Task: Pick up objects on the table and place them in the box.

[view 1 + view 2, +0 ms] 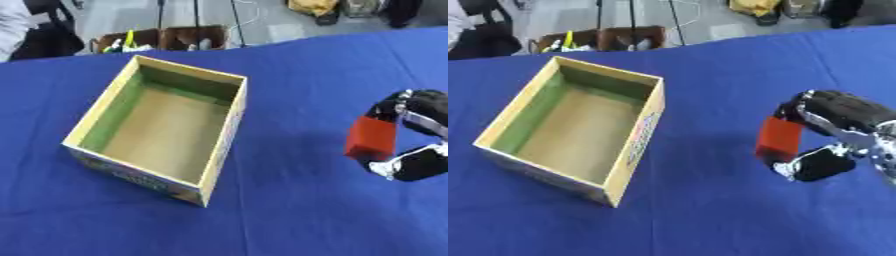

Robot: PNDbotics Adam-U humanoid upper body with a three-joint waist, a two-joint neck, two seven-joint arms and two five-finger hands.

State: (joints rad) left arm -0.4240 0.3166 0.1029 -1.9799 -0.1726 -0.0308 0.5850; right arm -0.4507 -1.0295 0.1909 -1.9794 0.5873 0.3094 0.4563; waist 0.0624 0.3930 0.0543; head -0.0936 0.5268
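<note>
Fingers [802, 112] of right hand [842, 130] curled around red block [779, 139], held near worktop [710, 210] right edge, well apart from box [636, 145]. Box looks empty; carry and drop still left. Left hand not visible.

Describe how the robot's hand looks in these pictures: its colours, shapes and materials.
Only the right hand shows, at the right edge. It is mostly black, with thick rounded fingers that have a glossy, padded look. Silver-white metal parts sit at the joints and along the frame toward the wrist. No cables or markings can be made out. The left hand is not in view.
</note>
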